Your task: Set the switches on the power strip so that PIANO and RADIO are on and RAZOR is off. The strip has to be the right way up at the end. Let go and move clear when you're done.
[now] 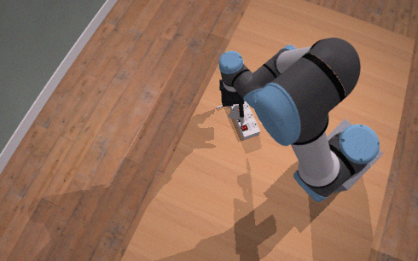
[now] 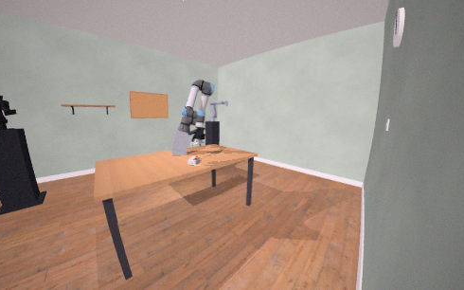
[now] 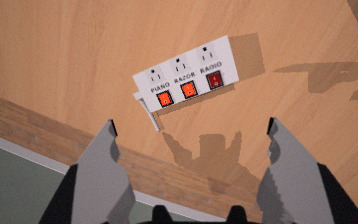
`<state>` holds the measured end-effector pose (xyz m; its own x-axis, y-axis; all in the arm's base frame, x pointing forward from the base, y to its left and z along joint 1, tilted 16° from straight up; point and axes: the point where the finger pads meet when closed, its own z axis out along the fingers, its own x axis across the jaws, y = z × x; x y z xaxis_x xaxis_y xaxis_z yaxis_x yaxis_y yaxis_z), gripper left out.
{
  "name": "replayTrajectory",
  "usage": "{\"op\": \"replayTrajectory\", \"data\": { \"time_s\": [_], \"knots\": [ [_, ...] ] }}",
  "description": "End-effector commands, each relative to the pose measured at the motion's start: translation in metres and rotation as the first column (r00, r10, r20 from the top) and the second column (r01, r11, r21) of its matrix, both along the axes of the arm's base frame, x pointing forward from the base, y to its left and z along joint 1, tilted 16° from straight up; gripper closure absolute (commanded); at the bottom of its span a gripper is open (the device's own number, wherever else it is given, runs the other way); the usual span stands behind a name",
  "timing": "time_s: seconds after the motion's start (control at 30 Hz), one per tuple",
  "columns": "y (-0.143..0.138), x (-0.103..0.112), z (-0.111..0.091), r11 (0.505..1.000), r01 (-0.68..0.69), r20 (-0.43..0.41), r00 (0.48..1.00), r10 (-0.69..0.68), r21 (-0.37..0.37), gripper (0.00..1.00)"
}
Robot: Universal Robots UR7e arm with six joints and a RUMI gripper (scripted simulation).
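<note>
A white power strip (image 3: 186, 82) lies face up on the wooden table near its edge. It has three labelled rocker switches. PIANO (image 3: 164, 99) and RAZOR (image 3: 188, 90) glow bright orange-red; RADIO (image 3: 213, 80) is dark red. My gripper (image 3: 190, 119) hovers above the strip, open wide and empty, its two grey fingers framing the table edge below the strip. In the top view the strip (image 1: 245, 122) lies partly under the arm's wrist. In the exterior view the strip (image 2: 194, 161) is a small white block on the table.
A short cable stub (image 3: 150, 114) sticks out of the strip's PIANO end. The table edge (image 3: 55, 129) runs close beside the strip, with wood floor below. The arm's base (image 1: 344, 164) stands on the table to the right.
</note>
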<state>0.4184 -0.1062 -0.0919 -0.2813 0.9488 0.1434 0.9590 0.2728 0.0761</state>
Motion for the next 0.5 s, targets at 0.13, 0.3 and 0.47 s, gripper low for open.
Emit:
{"op": "replayTrajectory", "data": {
  "time_s": [0.13, 0.3, 0.47],
  "knots": [
    [-0.011, 0.005, 0.021, 0.946, 0.312, 0.011, 0.949, -0.314, 0.088, 0.0],
    [-0.014, 0.007, 0.027, 0.916, 0.386, 0.008, 0.921, -0.389, 0.112, 0.0],
    [-0.015, 0.007, 0.028, 0.915, 0.388, 0.008, 0.92, -0.391, 0.113, 0.0]
  ]
}}
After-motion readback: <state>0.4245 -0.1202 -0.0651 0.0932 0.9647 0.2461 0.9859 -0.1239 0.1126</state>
